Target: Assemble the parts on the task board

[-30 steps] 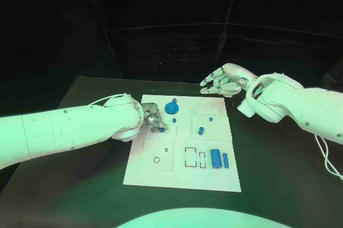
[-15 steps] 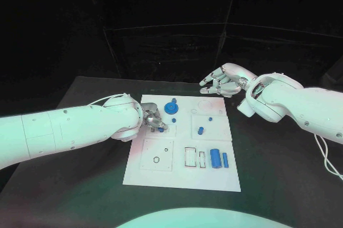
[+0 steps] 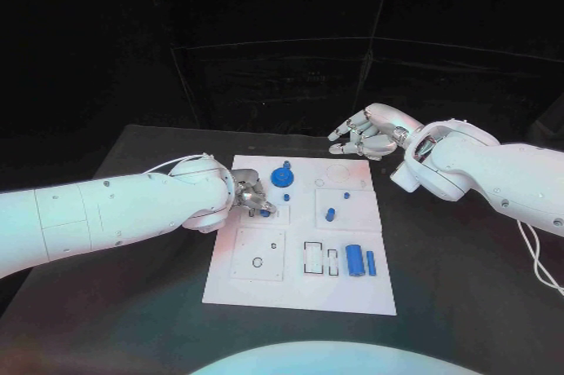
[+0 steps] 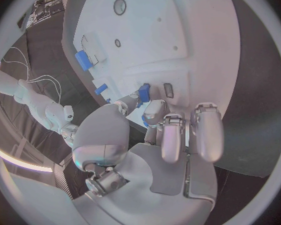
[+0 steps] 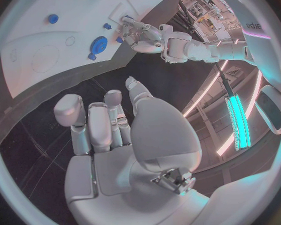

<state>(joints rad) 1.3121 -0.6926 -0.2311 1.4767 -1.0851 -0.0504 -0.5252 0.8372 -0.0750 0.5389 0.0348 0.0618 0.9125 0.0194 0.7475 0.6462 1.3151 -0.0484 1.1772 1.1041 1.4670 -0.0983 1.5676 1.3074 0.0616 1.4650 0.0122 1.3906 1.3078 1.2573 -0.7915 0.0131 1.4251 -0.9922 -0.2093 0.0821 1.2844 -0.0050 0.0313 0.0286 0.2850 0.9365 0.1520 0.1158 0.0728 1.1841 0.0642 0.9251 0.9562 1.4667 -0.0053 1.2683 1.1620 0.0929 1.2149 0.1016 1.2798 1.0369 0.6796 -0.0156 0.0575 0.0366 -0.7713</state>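
Left hand (image 3: 250, 197) at frame centre-left, over task board (image 3: 235, 285) left edge, fingertips (image 4: 145, 91) pinching small blue part (image 4: 143, 92) beside rectangular slot (image 4: 168, 90). Part judged light, rigid, smooth plastic, likely slippery; best taken by its sides, fingertip pinch, little force. Centre frame: blue gear (image 3: 282, 177) on board's upper area, small peg (image 3: 330, 213) mid-board, two blue cylinders (image 3: 354, 261) lower right of board. Right hand (image 3: 367, 137) at upper right, off board above black counter (image 3: 458, 261), fingers loosely curled, holding nothing.
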